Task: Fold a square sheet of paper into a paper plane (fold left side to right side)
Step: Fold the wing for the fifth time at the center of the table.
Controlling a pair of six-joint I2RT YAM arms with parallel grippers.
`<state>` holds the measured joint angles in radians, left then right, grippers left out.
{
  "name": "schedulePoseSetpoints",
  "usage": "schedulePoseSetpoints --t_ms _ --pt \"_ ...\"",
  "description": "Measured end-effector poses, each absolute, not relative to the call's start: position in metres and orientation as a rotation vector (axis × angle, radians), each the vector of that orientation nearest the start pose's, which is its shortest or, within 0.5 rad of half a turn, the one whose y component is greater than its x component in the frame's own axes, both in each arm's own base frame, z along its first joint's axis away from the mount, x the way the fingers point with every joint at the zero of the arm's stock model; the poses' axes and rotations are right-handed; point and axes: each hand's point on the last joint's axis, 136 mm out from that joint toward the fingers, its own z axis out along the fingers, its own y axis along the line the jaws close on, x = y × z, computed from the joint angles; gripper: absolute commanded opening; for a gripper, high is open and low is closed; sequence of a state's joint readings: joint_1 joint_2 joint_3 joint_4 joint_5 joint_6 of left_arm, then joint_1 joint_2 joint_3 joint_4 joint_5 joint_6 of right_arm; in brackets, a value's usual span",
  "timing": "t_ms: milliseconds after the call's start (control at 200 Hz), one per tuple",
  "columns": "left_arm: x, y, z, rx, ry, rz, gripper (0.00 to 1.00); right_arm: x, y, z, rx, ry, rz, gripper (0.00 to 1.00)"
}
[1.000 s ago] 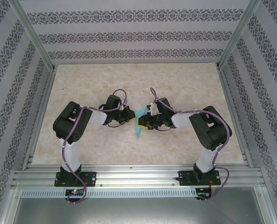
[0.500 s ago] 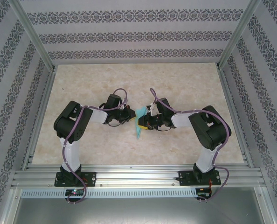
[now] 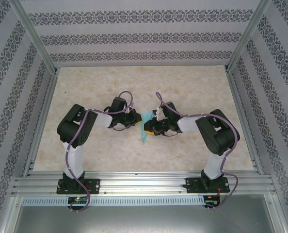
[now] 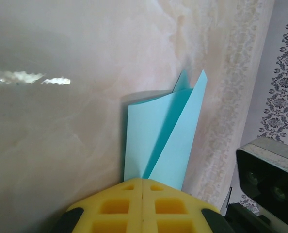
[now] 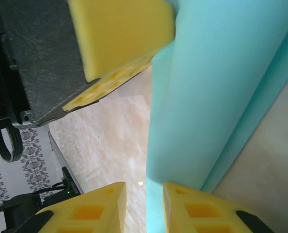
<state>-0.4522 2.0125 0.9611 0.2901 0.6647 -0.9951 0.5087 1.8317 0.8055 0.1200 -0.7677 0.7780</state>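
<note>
In left jaws: paper plane [image 4: 145, 131] edge

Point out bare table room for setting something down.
Free: the far half of the table by the back wall, and the near strip between the arm bases. Crowded: the centre, where left gripper and right gripper meet at the folded paper.

2 robot arms: left arm [image 3: 76, 131], right arm [image 3: 216, 133]. 2 grippers: left gripper [image 3: 136, 119], right gripper [image 3: 151, 127]. 1 turquoise paper [image 3: 145, 131], folded, frame centre. 1 table [image 3: 192, 82].
</note>
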Motion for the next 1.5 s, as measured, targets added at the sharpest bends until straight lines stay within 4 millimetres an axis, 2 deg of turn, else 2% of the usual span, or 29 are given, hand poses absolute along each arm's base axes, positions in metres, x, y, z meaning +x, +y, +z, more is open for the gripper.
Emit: schedulePoseSetpoints --t_ms 1104,1259,1499 --pt "0.368 -0.297 0.026 -0.323 2.607 -1.413 0.00 0.283 0.293 0.024 -0.017 2.785 1.392 0.28" --pt "0.370 -0.298 0.028 -0.313 2.613 -1.406 0.06 0.283 0.293 0.023 -0.026 2.804 1.369 0.28" --pt "0.372 -0.296 0.031 -0.296 2.612 -1.382 0.23 0.283 0.293 0.022 -0.048 2.829 1.349 0.28"
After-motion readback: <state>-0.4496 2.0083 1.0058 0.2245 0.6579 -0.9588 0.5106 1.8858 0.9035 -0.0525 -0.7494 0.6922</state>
